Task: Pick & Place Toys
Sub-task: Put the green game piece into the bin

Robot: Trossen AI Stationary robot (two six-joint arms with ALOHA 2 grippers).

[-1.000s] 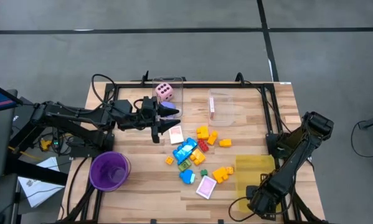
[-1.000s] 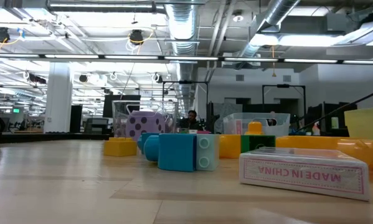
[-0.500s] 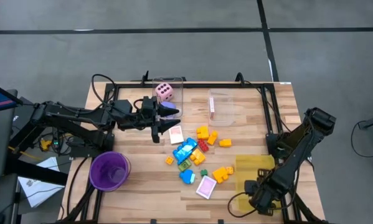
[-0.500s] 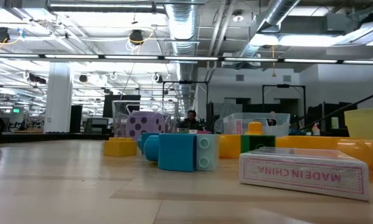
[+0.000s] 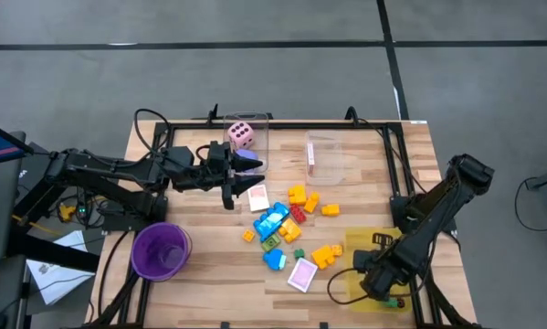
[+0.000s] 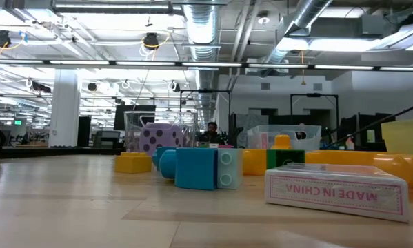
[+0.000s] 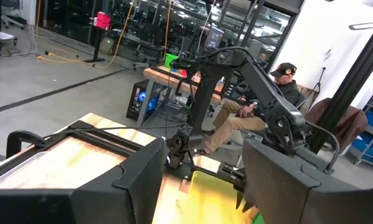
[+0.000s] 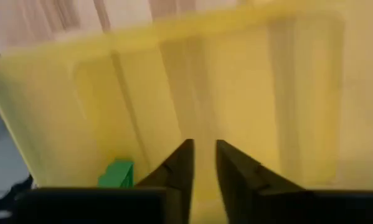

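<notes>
My right gripper (image 5: 369, 279) sits low at the near right corner of the wooden table (image 5: 200, 270), reaching into the yellow tray (image 5: 369, 245), and in my right wrist view its two dark fingers (image 8: 177, 168) stand close together with only a thin gap, closing on nothing above the tray's floor; a small green block (image 8: 116, 173) shows at the tray's edge beside them. My left gripper (image 5: 246, 174) hangs over the far left part of the table, just beside the clear box (image 5: 255, 128) that holds the pink dotted die (image 5: 241, 135), and its fingers (image 7: 139, 180) are spread apart with nothing between them. The toys lie loose in a cluster mid-table: blue blocks (image 5: 271, 221), yellow blocks (image 5: 298, 195), a red block (image 5: 298, 214), a green block (image 5: 292, 233), orange-yellow blocks (image 5: 326, 255) and a flat pink card (image 5: 302, 274) near the tray. Another clear box (image 5: 328, 157) stands at the far side, and the purple cup (image 5: 161, 249) is near the left edge. In the low view a blue block (image 6: 206, 167) and a card box (image 6: 336, 190) lie nearest. A seated person (image 7: 261, 109) shows beyond the table.
</notes>
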